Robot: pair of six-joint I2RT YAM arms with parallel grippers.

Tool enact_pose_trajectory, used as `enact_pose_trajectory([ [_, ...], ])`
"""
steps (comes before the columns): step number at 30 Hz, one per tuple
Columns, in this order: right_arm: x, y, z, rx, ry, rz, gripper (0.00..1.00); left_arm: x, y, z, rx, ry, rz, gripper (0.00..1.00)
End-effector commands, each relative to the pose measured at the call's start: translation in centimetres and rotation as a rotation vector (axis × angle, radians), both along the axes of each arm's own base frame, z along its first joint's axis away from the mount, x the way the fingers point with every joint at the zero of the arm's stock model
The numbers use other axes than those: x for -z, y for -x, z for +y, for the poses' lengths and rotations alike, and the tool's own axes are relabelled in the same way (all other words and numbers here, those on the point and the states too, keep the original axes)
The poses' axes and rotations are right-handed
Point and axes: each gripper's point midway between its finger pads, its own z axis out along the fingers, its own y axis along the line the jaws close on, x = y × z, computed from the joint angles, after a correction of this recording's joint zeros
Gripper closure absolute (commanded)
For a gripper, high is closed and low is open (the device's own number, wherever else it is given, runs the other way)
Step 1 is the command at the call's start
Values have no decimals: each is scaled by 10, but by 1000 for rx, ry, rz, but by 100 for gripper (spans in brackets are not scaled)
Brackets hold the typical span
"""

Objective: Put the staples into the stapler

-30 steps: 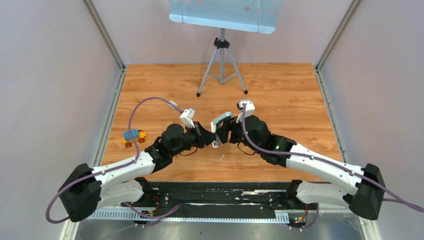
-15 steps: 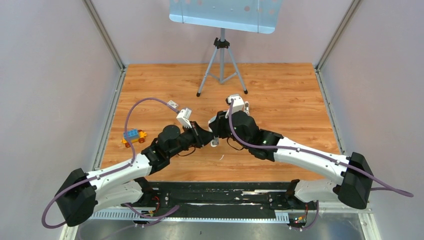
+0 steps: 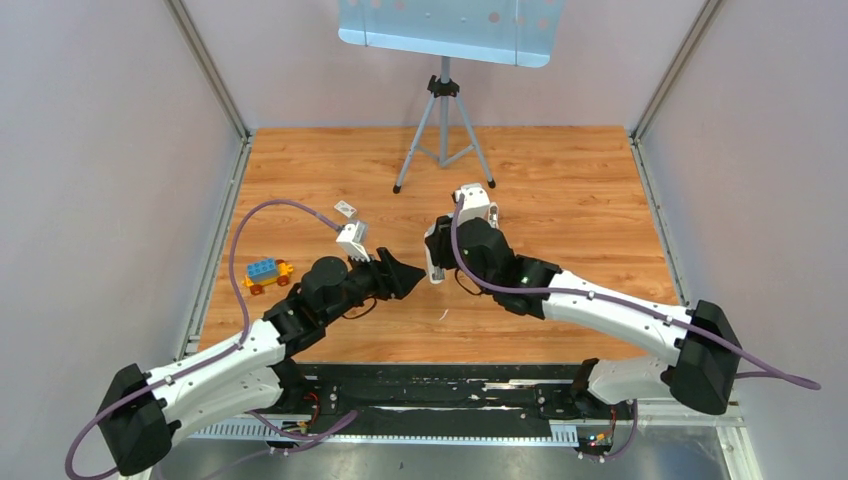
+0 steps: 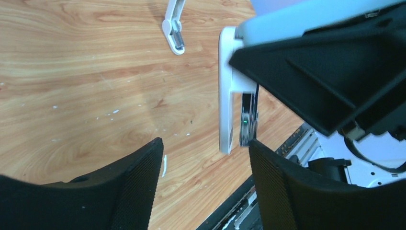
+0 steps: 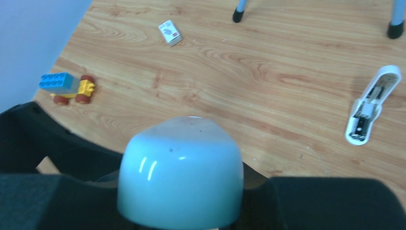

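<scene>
- Your left gripper (image 4: pixel 205 143): fingers spread, nothing between them, mostly table (image 4: pixel 72 96) showing through the gap. It hangs just in front of the stapler (image 4: pixel 227 96), close but not touching. My read: it is parked there as the feeding hand, facing the open channel.
- Your right gripper (image 3: pixel 436 258): clamped on the stapler and holding it off the table. Its own camera shows the rounded blue end poking out between the black fingers. It stands roughly on end, with the metal track turned toward the left arm. That is likely how you want it, so the other hand can reach the slot.
- Staples: I cannot place them for sure. Dark metal with a glint shows inside the track, but whether a strip is seated there I cannot tell. A pale sliver (image 4: pixel 164 165) lies on the table under the left fingers and may or may not be staples. Check both before closing anything.
- A white open-shelled tool (image 5: pixel 371 105) lies flat on the table, close to the right gripper.
- A white carton (image 5: pixel 170 32) sits beyond the left arm, untouched.
- A toy block car (image 5: pixel 69 87) rests at the left edge, and a tripod (image 3: pixel 443 130) stands at the back. Neither is involved.
</scene>
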Motion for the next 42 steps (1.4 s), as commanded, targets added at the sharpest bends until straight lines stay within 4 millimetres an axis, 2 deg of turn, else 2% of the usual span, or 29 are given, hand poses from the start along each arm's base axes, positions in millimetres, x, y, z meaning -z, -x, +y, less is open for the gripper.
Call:
enact_pose_trajectory([
  [1, -7, -31, -17, 102, 47, -44, 87, 12, 0, 18, -41, -102, -18, 27],
  [4, 8, -51, -28, 159, 95, -23, 87, 11, -1, 28, -62, -159, -36, 3],
  [5, 14, -58, -32, 177, 110, -15, 87, 9, -1, 32, -65, -180, -49, 0],
  [10, 45, -92, -44, 250, 206, 36, 87, 5, 0, 44, -78, -254, -79, 0],
  [13, 64, -108, -46, 277, 296, 62, 86, 9, 0, 52, -95, -289, -79, 0],
  [19, 100, -137, -34, 298, 425, 133, 84, 20, 1, 68, -135, -354, -64, 0],
  [23, 115, -150, -23, 302, 434, 154, 83, 24, 3, 76, -163, -358, -63, 0],
  [30, 142, -170, -13, 324, 451, 199, 83, 27, 4, 86, -199, -362, -76, 0],
  [38, 170, -185, -18, 340, 437, 272, 79, 32, 3, 91, -217, -383, -68, 0],
  [42, 172, -188, -20, 346, 436, 278, 74, 39, 2, 94, -238, -385, -52, 0],
])
